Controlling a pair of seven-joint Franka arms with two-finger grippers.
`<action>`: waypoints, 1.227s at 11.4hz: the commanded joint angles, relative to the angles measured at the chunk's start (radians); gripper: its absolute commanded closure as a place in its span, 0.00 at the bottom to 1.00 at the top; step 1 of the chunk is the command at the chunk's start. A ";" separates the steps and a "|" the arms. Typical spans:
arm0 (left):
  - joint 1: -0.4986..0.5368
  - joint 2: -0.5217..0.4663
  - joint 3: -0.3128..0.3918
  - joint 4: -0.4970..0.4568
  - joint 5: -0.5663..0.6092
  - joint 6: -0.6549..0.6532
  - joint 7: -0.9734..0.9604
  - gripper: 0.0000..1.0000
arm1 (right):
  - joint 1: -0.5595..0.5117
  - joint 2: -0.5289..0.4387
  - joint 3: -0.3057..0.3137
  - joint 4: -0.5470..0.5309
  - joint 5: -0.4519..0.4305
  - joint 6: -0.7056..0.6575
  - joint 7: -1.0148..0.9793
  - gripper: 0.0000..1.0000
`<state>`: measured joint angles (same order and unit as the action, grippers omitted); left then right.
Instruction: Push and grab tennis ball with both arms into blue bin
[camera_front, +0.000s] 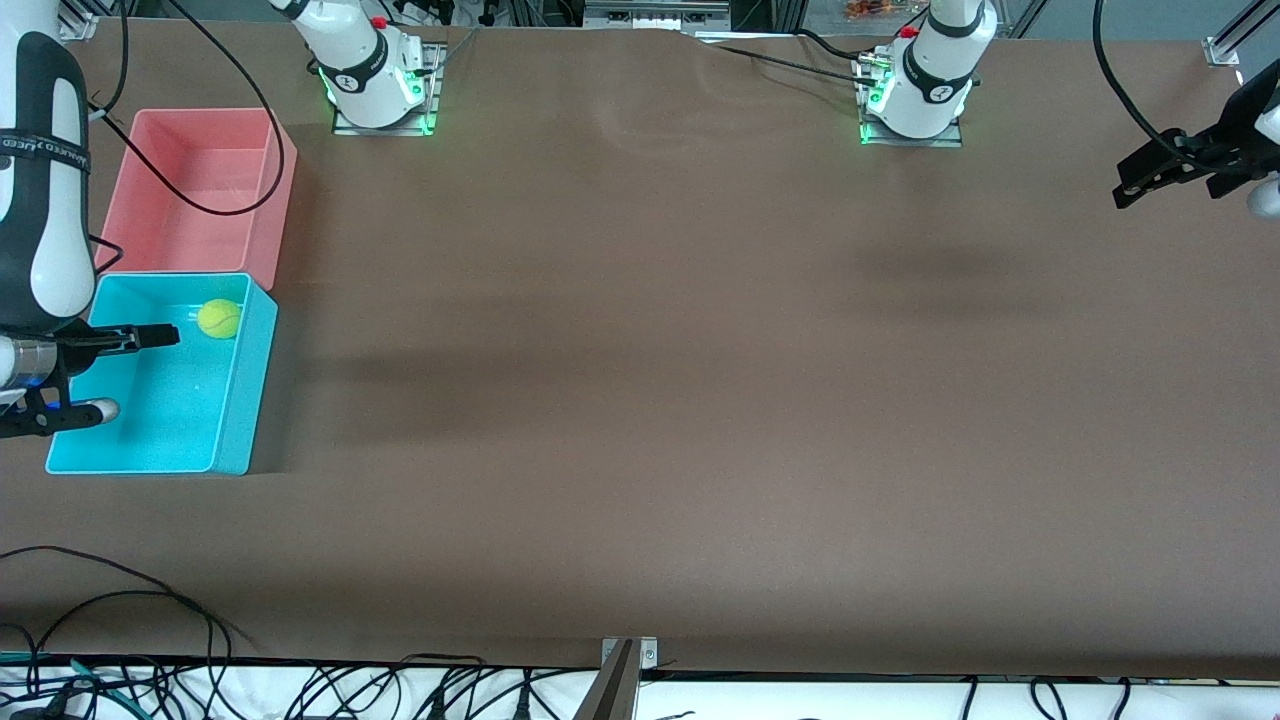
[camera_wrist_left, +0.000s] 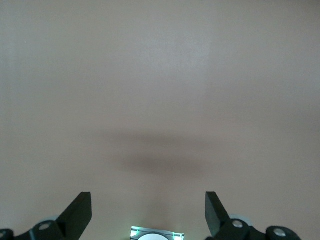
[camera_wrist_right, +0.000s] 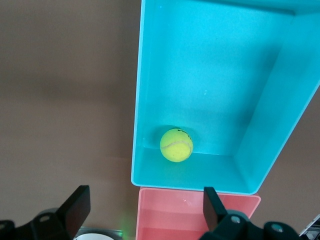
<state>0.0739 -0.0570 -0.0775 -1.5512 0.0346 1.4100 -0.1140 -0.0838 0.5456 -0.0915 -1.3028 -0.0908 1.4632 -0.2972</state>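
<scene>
The tennis ball (camera_front: 218, 319) lies on the floor of the blue bin (camera_front: 255, 370), in the corner next to the pink bin. In the right wrist view the ball (camera_wrist_right: 176, 145) rests against the blue bin's wall (camera_wrist_right: 270, 125). My right gripper (camera_front: 115, 375) hangs open and empty over the blue bin, above the ball and apart from it; its jaws (camera_wrist_right: 145, 205) stand wide. My left gripper (camera_front: 1135, 180) is open and empty in the air over the table's edge at the left arm's end. It shows bare table and part of an arm base between its jaws (camera_wrist_left: 148, 210).
A pink bin (camera_front: 270, 190) of the same size touches the blue bin on its farther end and also shows in the right wrist view (camera_wrist_right: 190, 215). The arm bases (camera_front: 380, 80) (camera_front: 920, 95) stand along the table's farthest edge. Cables lie at the nearest edge.
</scene>
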 joint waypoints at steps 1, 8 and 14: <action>-0.008 0.006 -0.004 0.020 0.030 -0.011 -0.009 0.00 | -0.002 -0.013 0.006 0.020 0.020 -0.026 0.018 0.00; -0.014 0.006 -0.005 0.020 0.028 -0.011 -0.009 0.00 | -0.008 -0.062 -0.002 0.091 0.022 -0.047 0.070 0.00; -0.017 0.017 -0.012 0.020 0.018 -0.011 -0.007 0.00 | -0.008 -0.065 -0.002 0.092 0.023 -0.047 0.070 0.00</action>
<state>0.0646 -0.0539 -0.0863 -1.5511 0.0346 1.4100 -0.1140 -0.0888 0.4832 -0.0939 -1.2228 -0.0897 1.4320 -0.2378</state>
